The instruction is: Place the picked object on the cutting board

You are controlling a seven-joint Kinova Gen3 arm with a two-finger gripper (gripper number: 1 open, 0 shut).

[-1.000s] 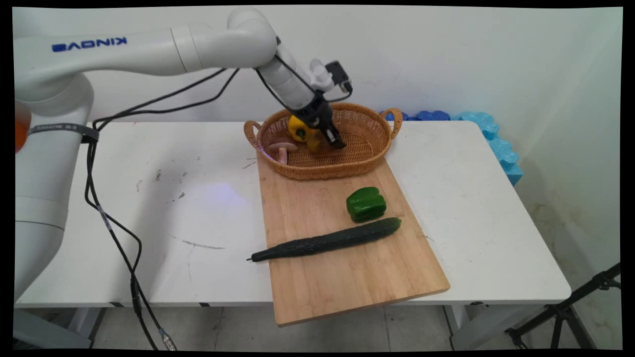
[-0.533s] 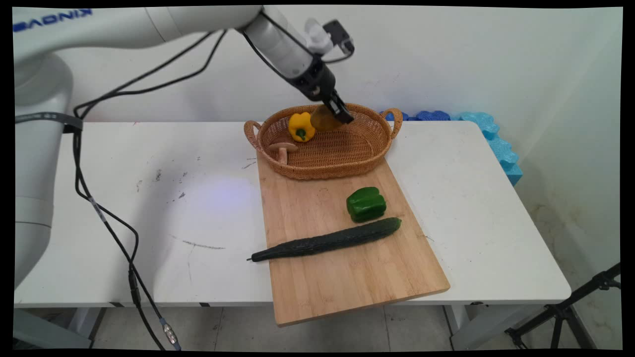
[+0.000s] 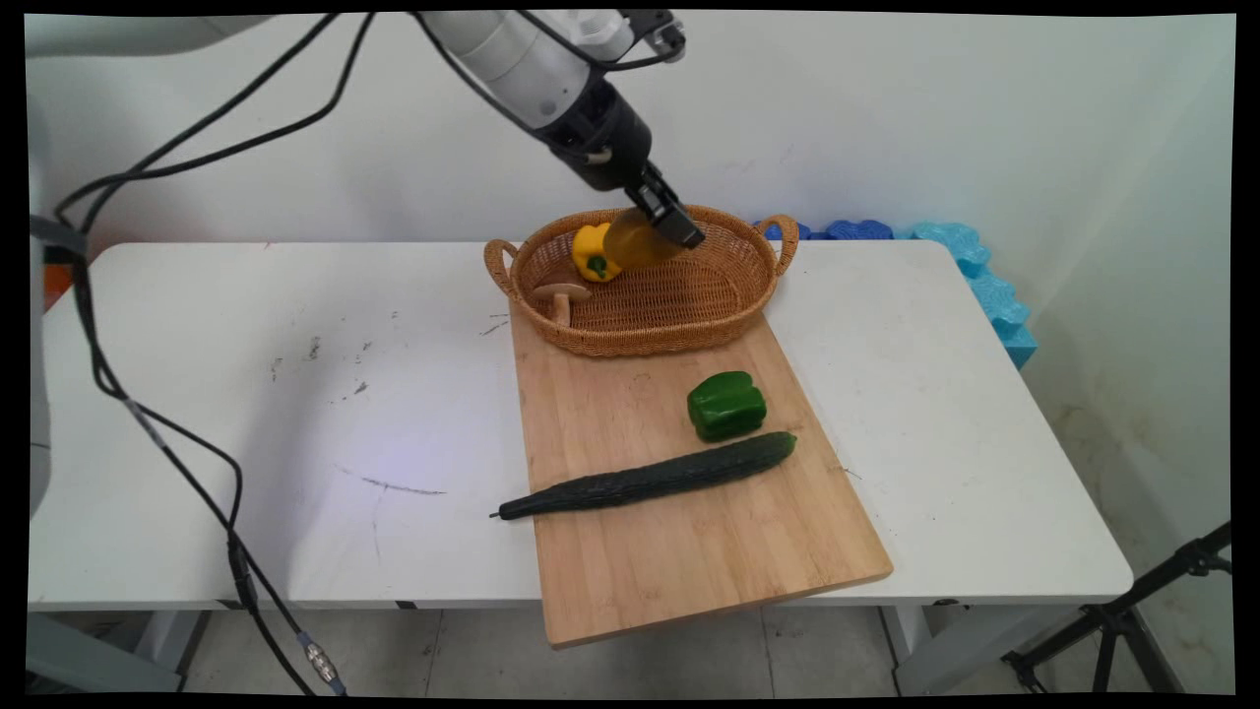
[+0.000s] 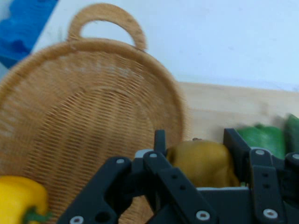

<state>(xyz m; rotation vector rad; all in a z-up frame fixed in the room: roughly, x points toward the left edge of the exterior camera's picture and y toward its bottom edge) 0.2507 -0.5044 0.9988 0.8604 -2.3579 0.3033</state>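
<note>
My gripper (image 3: 661,219) hangs above the wicker basket (image 3: 728,295), shut on a brownish-yellow rounded fruit like a pear (image 3: 635,241). The hand view shows that pear (image 4: 201,161) pinched between the two black fingers (image 4: 236,147), clear of the basket's weave (image 4: 84,116). A yellow bell pepper (image 3: 591,253) lies in the basket's back left, just left of the held pear, and it shows at the hand view's lower left corner (image 4: 18,198). A brown mushroom (image 3: 561,295) lies in the basket's left end.
The basket stands on the far end of a wooden cutting board (image 3: 689,532). A green bell pepper (image 3: 726,405) and a long dark cucumber (image 3: 650,478) lie on the board. Blue foam pieces (image 3: 984,281) line the table's back right edge. Black cables (image 3: 177,463) hang at the left.
The gripper has risen out of the basket with the pear in it, then shifted slightly. The yellow pepper and mushroom stayed in the basket.
</note>
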